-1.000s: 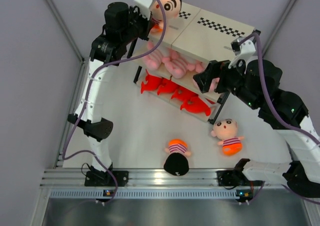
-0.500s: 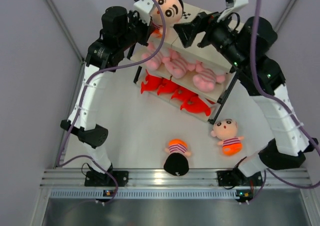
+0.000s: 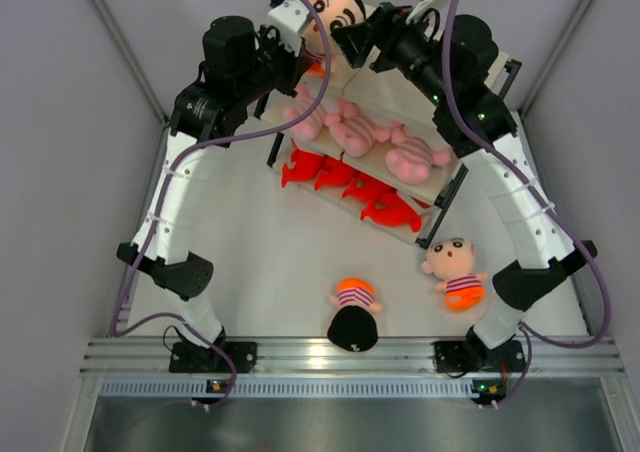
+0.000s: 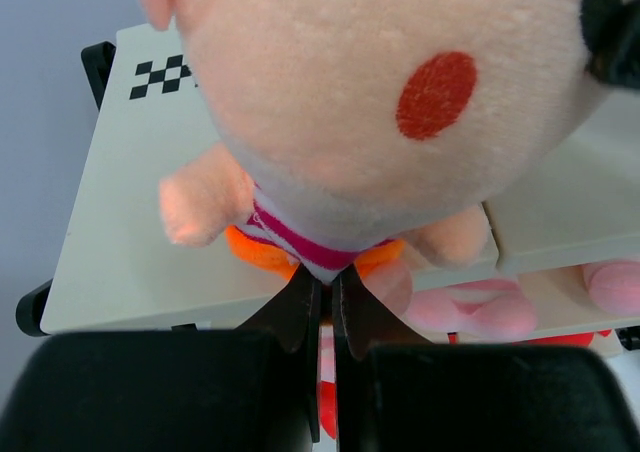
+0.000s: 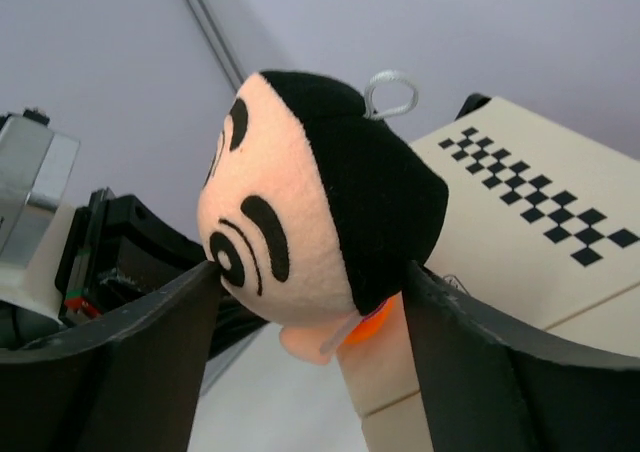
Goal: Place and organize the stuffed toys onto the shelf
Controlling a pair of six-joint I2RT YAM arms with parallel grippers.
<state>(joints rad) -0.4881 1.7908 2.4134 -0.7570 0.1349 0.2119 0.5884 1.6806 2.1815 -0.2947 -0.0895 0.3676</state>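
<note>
White tabletop [image 3: 270, 242] carries the shelf [image 5: 500, 242] at its far side. Over the left end of its top board sits 1 boy doll [image 3: 335, 7], upright. The left gripper [image 4: 322, 287] is pressed together, pinching the doll at its striped shirt. The right gripper [image 5: 312, 272] is spread, with 1 finger on each side of the doll's head. 3 pink plush animals [image 3: 350, 127] lie on the middle tier. 2 more dolls [image 3: 455, 272] lie on the tabletop, nearer the arms' bases.

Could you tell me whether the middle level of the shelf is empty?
No, three pink plush animals lie side by side on the middle level of the shelf.
</note>
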